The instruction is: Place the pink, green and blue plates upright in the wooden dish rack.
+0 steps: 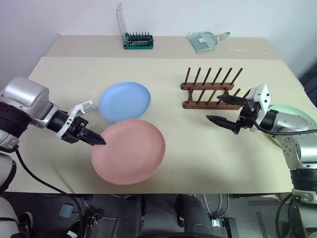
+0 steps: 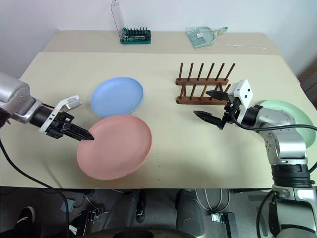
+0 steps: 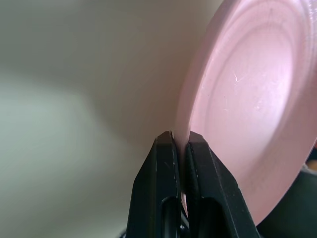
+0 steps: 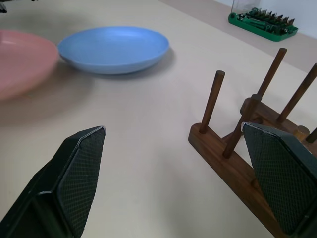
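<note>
Wooden dish rack (image 1: 210,88) empty (no plates in it). Left gripper (image 1: 99,141) clamps pink plate (image 1: 130,151) rim; right gripper (image 1: 224,109) spread wide beside rack. Blue plate (image 1: 124,100) on table, green plate (image 2: 297,116) under right arm.

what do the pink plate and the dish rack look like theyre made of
The pink plate looks like matte plastic, possibly melamine: flat even colour, no gloss, a thin rim, and fine scuffs on its inner face. The dish rack looks like dark reddish-brown wood with a smooth, maybe oiled finish: round peg dowels set in solid rails, with a faint sheen.
</note>
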Tool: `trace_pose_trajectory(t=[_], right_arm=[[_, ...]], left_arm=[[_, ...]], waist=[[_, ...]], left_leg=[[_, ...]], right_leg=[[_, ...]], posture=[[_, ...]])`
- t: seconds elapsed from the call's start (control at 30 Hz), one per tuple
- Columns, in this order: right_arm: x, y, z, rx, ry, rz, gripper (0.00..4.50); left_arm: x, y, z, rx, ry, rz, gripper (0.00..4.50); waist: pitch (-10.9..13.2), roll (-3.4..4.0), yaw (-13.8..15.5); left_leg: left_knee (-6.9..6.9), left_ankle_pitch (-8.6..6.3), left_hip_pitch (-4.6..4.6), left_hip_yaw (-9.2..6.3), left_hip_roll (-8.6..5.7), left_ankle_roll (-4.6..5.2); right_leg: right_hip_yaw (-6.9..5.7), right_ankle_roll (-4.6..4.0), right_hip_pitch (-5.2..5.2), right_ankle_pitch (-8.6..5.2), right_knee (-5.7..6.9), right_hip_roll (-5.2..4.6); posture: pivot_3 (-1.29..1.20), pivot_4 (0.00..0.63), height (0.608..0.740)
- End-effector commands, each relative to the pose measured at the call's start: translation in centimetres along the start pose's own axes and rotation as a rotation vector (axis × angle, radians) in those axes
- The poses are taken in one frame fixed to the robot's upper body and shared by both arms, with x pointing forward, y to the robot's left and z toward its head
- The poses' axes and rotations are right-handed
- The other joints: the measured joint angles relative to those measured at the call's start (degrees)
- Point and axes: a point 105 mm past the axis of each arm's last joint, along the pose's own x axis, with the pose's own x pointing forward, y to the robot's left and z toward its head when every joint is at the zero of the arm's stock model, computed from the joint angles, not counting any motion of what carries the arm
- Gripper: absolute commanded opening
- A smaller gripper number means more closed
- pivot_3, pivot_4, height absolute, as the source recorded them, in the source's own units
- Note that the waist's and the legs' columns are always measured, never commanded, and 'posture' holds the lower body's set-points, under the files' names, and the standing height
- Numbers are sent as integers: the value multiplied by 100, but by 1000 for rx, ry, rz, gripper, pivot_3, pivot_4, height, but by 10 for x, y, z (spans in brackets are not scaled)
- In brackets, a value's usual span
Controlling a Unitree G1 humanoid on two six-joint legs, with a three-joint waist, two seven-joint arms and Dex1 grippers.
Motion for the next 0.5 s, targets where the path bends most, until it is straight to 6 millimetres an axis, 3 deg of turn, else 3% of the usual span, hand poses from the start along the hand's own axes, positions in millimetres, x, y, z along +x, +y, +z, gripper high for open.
trace_pose_trajectory(t=[0.03,0.1,0.27,0.37,0.43,0.5], right_arm=[[-7,-6,26,-45,-75,-12,4500],[-8,-9,38,-59,-121,-25,4500],[-19,-32,78,-186,-273,-163,4500],[-18,-36,89,-259,-279,-189,4500],[-14,-39,102,-333,-299,-223,4500],[-5,-43,119,-510,-300,-291,4500]], left_arm=[[-3,-22,4,87,-17,-60,24],[-6,-29,22,119,-103,-76,24],[-36,-32,118,204,-718,-10,24],[-46,-49,148,174,-999,-92,24],[-43,-53,160,162,-1155,-70,24],[-39,-66,167,118,-1295,-135,24]], waist=[[0,0,2],[0,0,20],[2,-5,27],[2,-5,11],[1,-3,6],[1,-3,-7]], left_leg=[[0,0,0,0,0,0],[1,0,1,-1,0,0],[36,0,-6,-10,0,1],[38,-1,-8,-9,0,1],[36,10,-7,-1,-1,-19],[37,12,-8,6,-2,-23]], right_leg=[[0,0,0,0,0,0],[0,0,0,0,-1,0],[-8,0,4,1,7,1],[-7,1,5,1,5,-1],[-4,3,5,2,7,-5],[0,4,5,4,6,-8]], posture=[[0,150,724],[0,150,724],[0,150,724],[0,150,724],[0,150,724],[0,150,724]])
